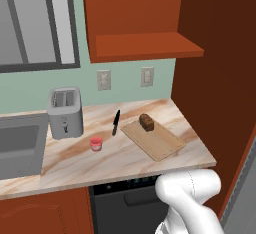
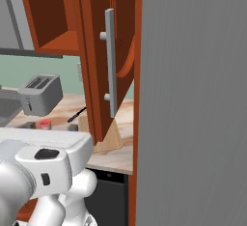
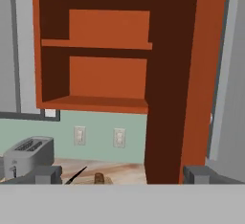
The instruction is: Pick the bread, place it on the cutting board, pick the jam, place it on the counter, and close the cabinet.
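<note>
You are looking at a long beige marble-patterned counter veined with brownish orange, seen from behind the robot. On it lies a flat, thin, light tan wooden cutting board, set at an angle toward the right end. The small dark brown loaf of bread sits on the board's far corner. Just left of the board a black-handled knife lies on the stone. Further left and nearer to you, the small pink-red jam cup stands upright on the counter, apart from the board. Behind it stands a grey two-slot toaster, beside a grey sink at the left edge.

Above the counter hangs the reddish-brown wooden wall cabinet. Its inside shelf is exposed, and its door stands swung out toward you, the long grey handle running upright along it in the right base view. Two pale wall sockets sit on the green wall below the cabinet.

In the hand view, the two-finger gripper points at the open cabinet. Its dark fingertips stand spread wide at the lower corners, with nothing between them; the dark edge of the door rises between them farther off.
</note>
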